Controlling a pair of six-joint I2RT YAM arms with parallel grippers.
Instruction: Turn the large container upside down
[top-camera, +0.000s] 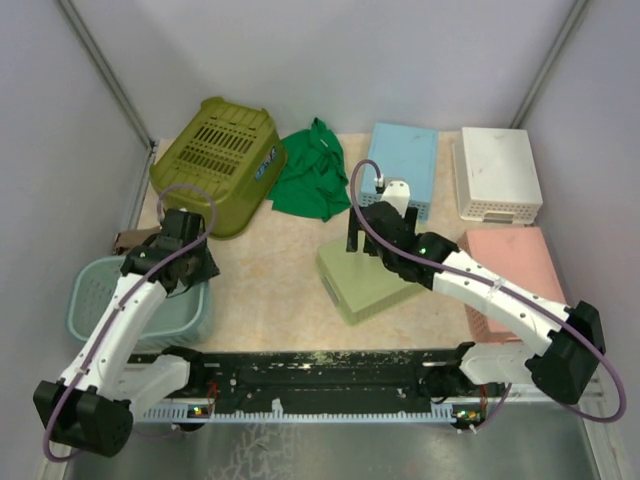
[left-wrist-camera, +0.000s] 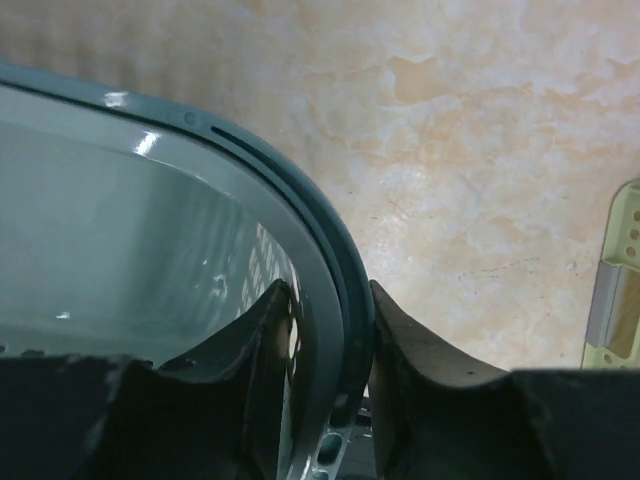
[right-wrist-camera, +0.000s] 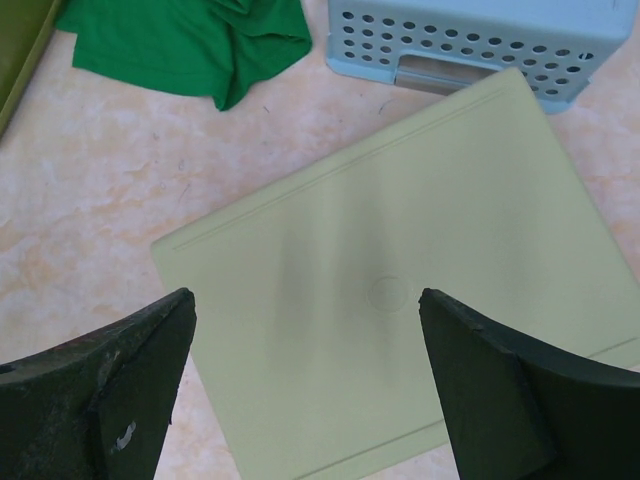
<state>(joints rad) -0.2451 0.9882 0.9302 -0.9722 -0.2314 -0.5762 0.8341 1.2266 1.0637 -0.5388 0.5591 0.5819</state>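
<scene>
The large teal container (top-camera: 100, 300) stands upright at the table's left, near the front edge. My left gripper (top-camera: 195, 265) sits at its right rim. In the left wrist view the teal rim (left-wrist-camera: 250, 170) runs between the two fingers: one is inside the basket, the other outside, and both press against it. My left gripper (left-wrist-camera: 330, 300) is shut on that rim. My right gripper (top-camera: 358, 240) hovers open above a pale green upturned box (top-camera: 365, 275). The right wrist view shows nothing between its fingers (right-wrist-camera: 305, 300) except the box's flat face (right-wrist-camera: 400, 260) below.
An olive slatted basket (top-camera: 220, 160) lies tipped at the back left. Beside it is a green cloth (top-camera: 312, 170). A light blue perforated bin (top-camera: 405, 165), a white bin (top-camera: 498, 170) and a pink box (top-camera: 510, 265) fill the right side. Grey walls enclose the table.
</scene>
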